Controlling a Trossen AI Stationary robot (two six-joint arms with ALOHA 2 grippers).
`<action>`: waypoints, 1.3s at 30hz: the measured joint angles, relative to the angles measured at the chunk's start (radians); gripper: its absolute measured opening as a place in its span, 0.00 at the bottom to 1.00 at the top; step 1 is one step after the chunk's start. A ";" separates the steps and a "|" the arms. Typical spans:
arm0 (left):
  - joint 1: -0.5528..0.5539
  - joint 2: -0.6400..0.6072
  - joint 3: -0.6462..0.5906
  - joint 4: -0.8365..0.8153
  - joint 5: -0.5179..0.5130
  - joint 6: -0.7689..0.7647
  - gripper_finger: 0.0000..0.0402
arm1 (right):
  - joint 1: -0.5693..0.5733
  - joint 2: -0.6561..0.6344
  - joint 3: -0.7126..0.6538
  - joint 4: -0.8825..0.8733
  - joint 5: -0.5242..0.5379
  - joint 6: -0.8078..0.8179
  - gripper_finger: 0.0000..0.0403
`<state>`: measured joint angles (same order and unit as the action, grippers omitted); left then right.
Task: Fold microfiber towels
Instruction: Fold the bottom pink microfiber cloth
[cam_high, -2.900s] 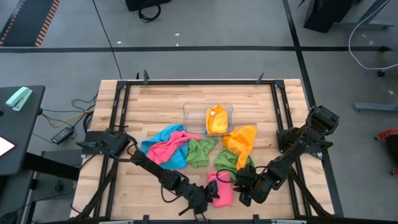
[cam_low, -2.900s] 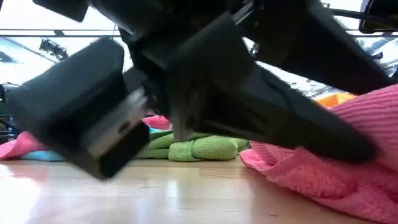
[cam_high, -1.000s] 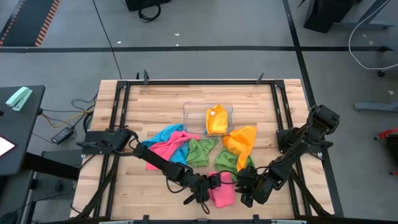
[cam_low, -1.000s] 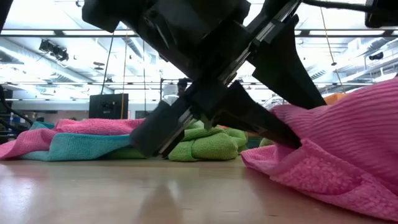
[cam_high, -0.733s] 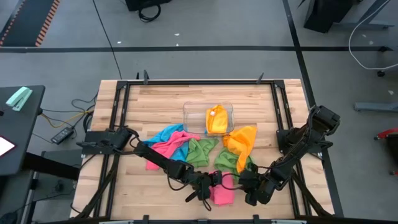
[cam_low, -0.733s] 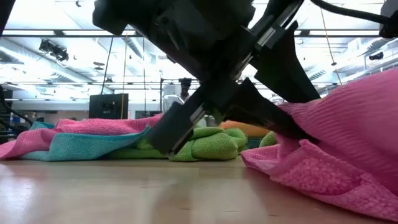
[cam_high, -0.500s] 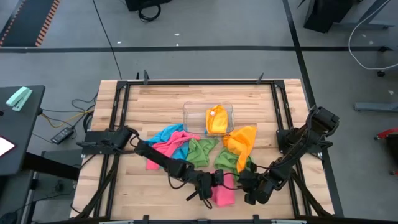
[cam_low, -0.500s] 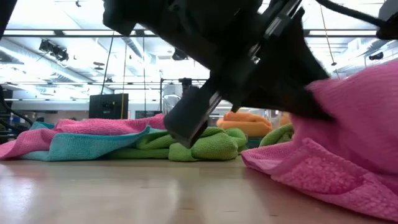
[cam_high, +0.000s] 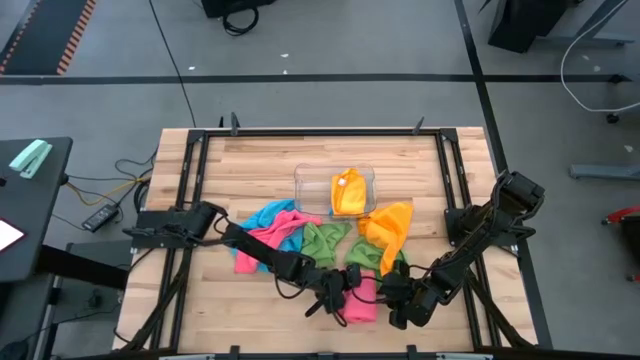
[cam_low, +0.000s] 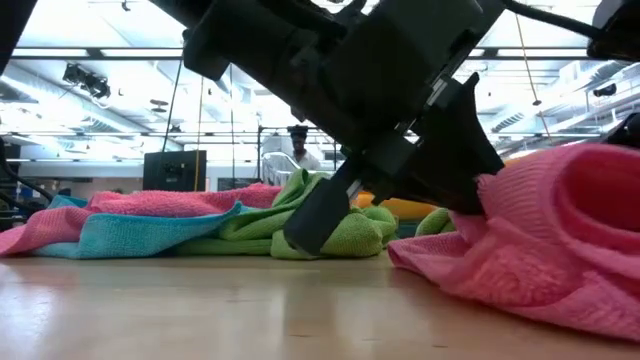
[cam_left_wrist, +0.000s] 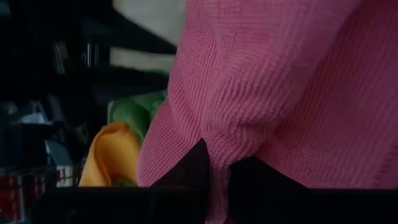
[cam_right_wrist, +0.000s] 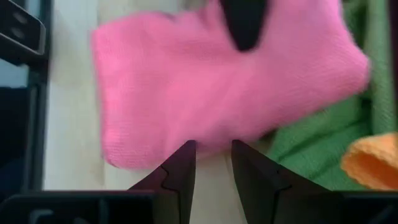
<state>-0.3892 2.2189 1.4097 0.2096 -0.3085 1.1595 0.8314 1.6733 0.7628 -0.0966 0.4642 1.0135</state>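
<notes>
Left gripper (cam_high: 345, 287) fingers pinched nearly shut (low, mid-table); right gripper (cam_high: 392, 300) fingers slightly apart.

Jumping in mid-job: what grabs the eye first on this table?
The pink towel at the near edge, with the left end effector pinching its edge and the right end effector close at its other side. Behind it lies a bright heap of towels, and an orange towel sits in the clear tray.
</notes>
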 joint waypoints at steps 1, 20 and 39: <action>0.001 0.000 0.000 0.000 -0.006 -0.002 0.12 | 0.000 0.000 0.000 -0.001 0.000 0.002 0.28; -0.076 -0.065 0.000 -0.145 -0.100 -0.179 0.42 | 0.010 0.000 0.000 0.000 -0.017 0.047 0.28; -0.009 -0.084 0.000 -0.249 -0.151 -0.233 0.32 | 0.000 0.000 0.000 0.050 0.101 0.052 0.28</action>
<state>-0.3984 2.1349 1.4097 -0.0398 -0.4599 0.9263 0.8318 1.6733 0.7628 -0.0468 0.5653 1.0654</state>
